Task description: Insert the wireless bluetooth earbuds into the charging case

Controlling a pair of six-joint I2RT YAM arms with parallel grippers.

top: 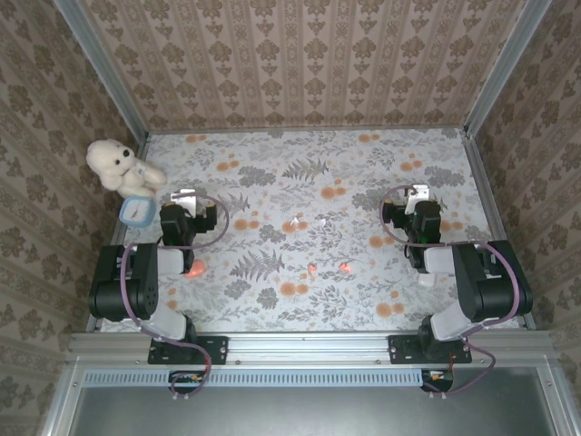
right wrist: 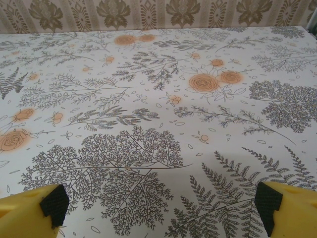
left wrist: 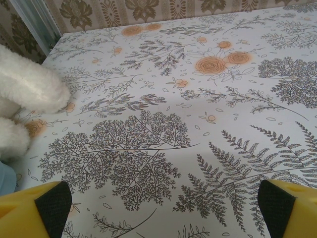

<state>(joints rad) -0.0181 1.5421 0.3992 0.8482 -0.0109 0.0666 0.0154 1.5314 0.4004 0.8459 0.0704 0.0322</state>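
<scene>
Two tiny orange-red earbuds (top: 311, 269) (top: 346, 267) lie on the flowered table near the middle front. Small white pieces (top: 297, 222), too small to tell what they are, lie a little farther back. A larger orange-red rounded thing (top: 195, 268), seemingly the charging case, sits beside the left arm. My left gripper (top: 184, 195) (left wrist: 166, 206) hovers at the left, open, with bare table between its yellow fingers (left wrist: 42, 206). Over at the right, my right gripper (top: 416, 193) (right wrist: 161, 203) is open too, its fingers (right wrist: 285, 210) wide apart over bare table. Both stand well behind the earbuds.
A white plush bear (top: 113, 163) (left wrist: 29, 89) sits at the back left corner with a pale blue object (top: 136, 211) in front of it, close to the left gripper. Patterned walls and metal frame posts (top: 490, 82) enclose the table.
</scene>
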